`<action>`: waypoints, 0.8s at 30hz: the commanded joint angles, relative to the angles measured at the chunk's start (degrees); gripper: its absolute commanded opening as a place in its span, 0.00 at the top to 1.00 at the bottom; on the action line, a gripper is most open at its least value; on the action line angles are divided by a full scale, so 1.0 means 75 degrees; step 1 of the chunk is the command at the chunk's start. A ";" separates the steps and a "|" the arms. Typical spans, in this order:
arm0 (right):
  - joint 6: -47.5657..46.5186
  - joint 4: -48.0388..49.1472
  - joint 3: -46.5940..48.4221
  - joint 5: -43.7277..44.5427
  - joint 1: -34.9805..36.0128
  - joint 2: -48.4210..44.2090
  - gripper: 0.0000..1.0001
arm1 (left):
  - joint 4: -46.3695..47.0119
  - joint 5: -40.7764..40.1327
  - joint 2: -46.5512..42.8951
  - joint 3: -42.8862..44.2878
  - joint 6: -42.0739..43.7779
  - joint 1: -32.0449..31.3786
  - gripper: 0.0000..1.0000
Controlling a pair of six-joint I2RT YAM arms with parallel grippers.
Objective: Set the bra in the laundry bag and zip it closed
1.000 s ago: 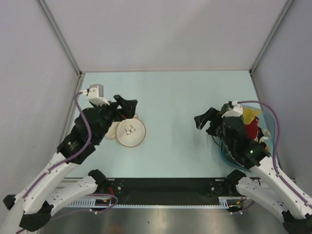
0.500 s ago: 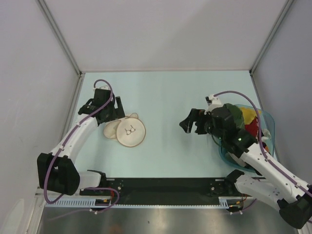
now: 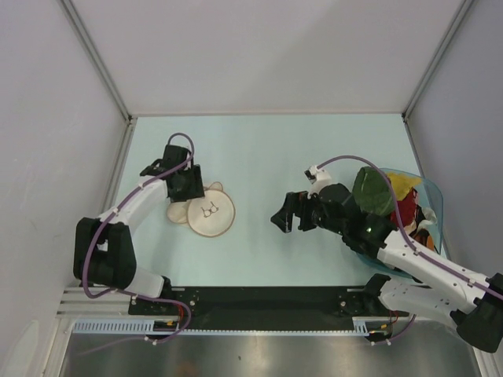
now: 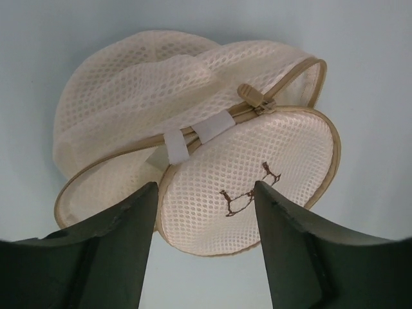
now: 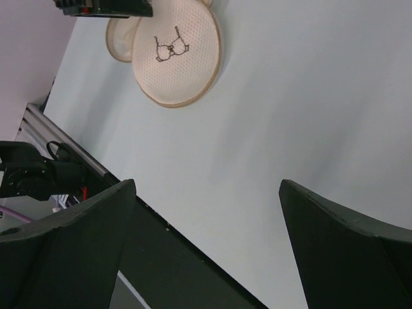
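The laundry bag (image 3: 211, 214) lies on the left of the table, a cream mesh clamshell with its two halves offset and a tan zip rim. Its pull (image 4: 253, 98) sits at the seam, and the bag also shows far off in the right wrist view (image 5: 177, 55). My left gripper (image 3: 191, 194) hovers at the bag's far-left edge, jaws open (image 4: 206, 190), nothing between them. The bra (image 3: 372, 191), dark olive, lies on top of the blue tub (image 3: 435, 206). My right gripper (image 3: 289, 222) is open over bare table left of the tub (image 5: 207, 183).
The translucent blue tub stands at the right edge with a yellow garment (image 3: 405, 184) and a red garment (image 3: 407, 209) in it. A black rail (image 3: 267, 298) runs along the near table edge. Grey walls close in the left, right and back.
My left gripper has swung down onto the bag's far-left edge and its jaws have narrowed. My right arm has reached leftward away from the tub, uncovering the bra.
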 commanded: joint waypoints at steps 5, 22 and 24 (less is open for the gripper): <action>0.0149 0.0616 -0.0503 0.0390 0.0284 -0.0850 0.00 | 0.0814 0.0375 -0.0706 -0.1163 -0.1189 0.0312 0.00; 0.0419 0.0452 -0.0866 0.0637 0.0554 -0.1179 0.00 | 0.3016 0.3544 -0.2288 -0.2816 -0.2982 0.0406 1.00; 0.0477 0.0534 -0.0925 0.0578 0.0589 -0.1073 0.00 | 0.3984 0.4263 -0.2696 -0.3294 -0.3832 0.0290 1.00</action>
